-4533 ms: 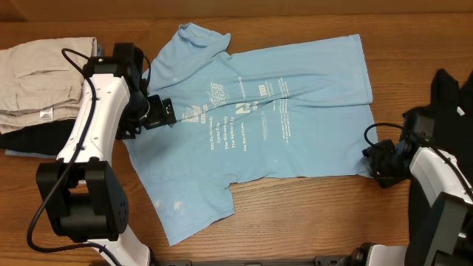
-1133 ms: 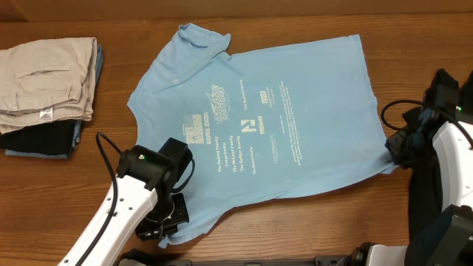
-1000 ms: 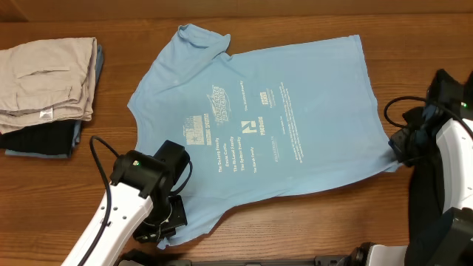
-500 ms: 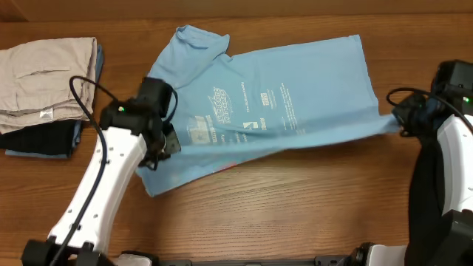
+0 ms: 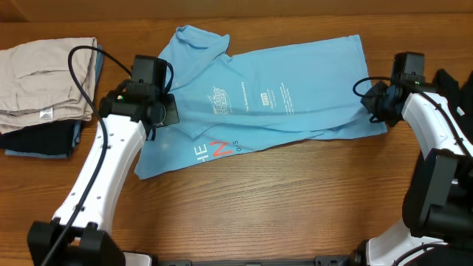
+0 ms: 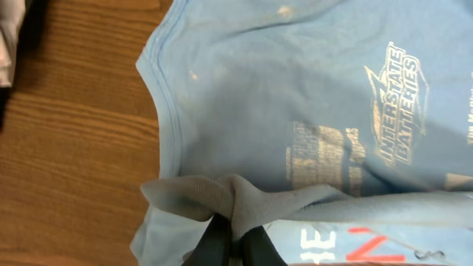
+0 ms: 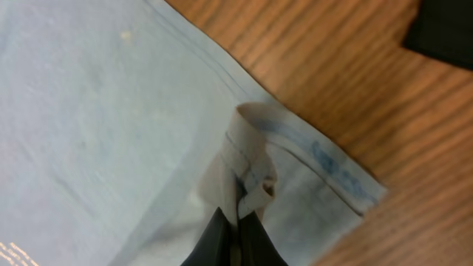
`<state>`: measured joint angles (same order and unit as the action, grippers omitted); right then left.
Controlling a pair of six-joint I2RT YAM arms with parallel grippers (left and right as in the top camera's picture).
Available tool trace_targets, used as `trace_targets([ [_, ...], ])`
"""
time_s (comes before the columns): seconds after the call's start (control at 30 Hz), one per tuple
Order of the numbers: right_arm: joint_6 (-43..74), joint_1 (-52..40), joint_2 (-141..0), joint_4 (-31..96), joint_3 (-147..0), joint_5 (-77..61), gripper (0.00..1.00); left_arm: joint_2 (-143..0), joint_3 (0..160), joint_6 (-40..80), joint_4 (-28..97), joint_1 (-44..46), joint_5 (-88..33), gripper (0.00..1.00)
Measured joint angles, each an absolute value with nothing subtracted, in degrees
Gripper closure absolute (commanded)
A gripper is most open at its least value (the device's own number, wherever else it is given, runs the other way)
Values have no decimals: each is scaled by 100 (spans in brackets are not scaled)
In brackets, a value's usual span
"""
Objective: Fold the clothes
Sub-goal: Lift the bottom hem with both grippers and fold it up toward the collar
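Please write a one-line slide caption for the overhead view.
The left gripper and right gripper pinch the light blue T-shirt, its near side folded over the front.

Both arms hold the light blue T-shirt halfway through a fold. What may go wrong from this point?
1. The left end effector and the right end effector each pinch only a small bunch of the T-shirt, so the fabric may slip out during the move.
2. The folded-over flap lies slanted across the shirt, so the fold may end crooked if it is released here.
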<state>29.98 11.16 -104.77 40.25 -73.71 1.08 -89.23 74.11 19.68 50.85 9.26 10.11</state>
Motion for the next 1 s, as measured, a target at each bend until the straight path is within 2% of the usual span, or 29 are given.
trace_targets([
  [0.27, 3000, 1090, -10621, 3146, -7371, 108, 94, -10086, 7430, 1776, 4687, 926, 1271, 96],
  [0.37, 3000, 1009, -10801, 2683, -7371, 110, 89, -10215, 7430, 1776, 4602, 926, 1328, 96],
  [0.4, 2998, 982, -10842, 2550, -7371, 108, 80, -10241, 7430, 1776, 4582, 926, 1411, 95],
  [0.43, 3002, 958, -10886, 2451, -7371, 106, 65, -10269, 7430, 1776, 4576, 926, 1479, 86],
  [0.47, 3015, 943, -10930, 2416, -7371, 110, 52, -10285, 7430, 1774, 4576, 926, 1516, 65],
  [0.5, 3011, 937, -11013, 2359, -7371, 117, 23, -10296, 7430, 1756, 4558, 926, 1549, 24],
  [0.53, 2974, 939, -11093, 2316, -7371, 148, 14, -10300, 7430, 1728, 4525, 926, 1581, 10],
  [0.57, 2877, 937, -11126, 2200, -7369, 137, 7, -10300, 7439, 1695, 4521, 926, 1619, 2],
  [0.67, 2086, 939, -11170, 1959, -7478, 82, 2, -10359, 8049, 1691, 5183, 917, 1789, 0],
  [0.7, 1887, 939, -11131, 2143, -7601, 58, 3, -10379, 8451, 1688, 5474, 902, 1822, 5],
  [0.73, 1763, 939, -11013, 2532, -7749, 14, 11, -10379, 8884, 1691, 5721, 893, 1804, 28],
  [0.77, 1671, 947, -10831, 2956, -7872, -32, 26, -10377, 9297, 1680, 6025, 878, 1616, 68],
  [0.8, 1610, 965, -10606, 3632, -8007, -84, 40, -10370, 9511, 1678, 6202, 873, 1374, 96],
  [0.87, 1566, 1002, -10278, 4392, -8106, -121, 93, -10368, 9555, 1715, 6624, 862, 788, 96],
  [0.9, 1531, 1009, -10178, 4724, -8121, -126, 96, -10368, 9406, 1785, 6775, 862, 489, 96],
  [1.0, 1509, 1011, -10189, 5225, -8049, -128, 96, -10368, 8713, 1870, 6823, 862, -169, 96],
])
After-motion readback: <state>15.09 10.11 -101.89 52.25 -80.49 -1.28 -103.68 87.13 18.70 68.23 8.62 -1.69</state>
